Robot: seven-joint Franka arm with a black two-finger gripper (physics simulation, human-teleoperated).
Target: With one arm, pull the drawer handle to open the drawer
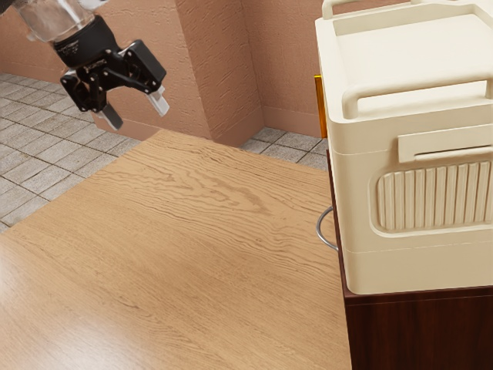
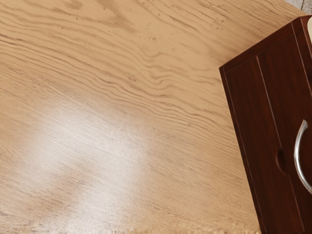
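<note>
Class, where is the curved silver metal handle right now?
The curved silver metal handle is on the dark brown wooden cabinet's front, at the wrist view's edge, beside a small recess.

1. A wooden table (image 2: pixel 146 87) with wavy brown lines is under the hand (image 1: pixel 139 113).
2. A big white shiny spot (image 2: pixel 97 136) is on the wood.
3. A dark brown cabinet (image 2: pixel 243 102) is off to one side of the hand.
4. It has a bent silver handle (image 2: pixel 296 157), well apart from the hand.
5. A little round dip (image 2: pixel 280 160) is near the handle, on the side closer to the hand.
</note>
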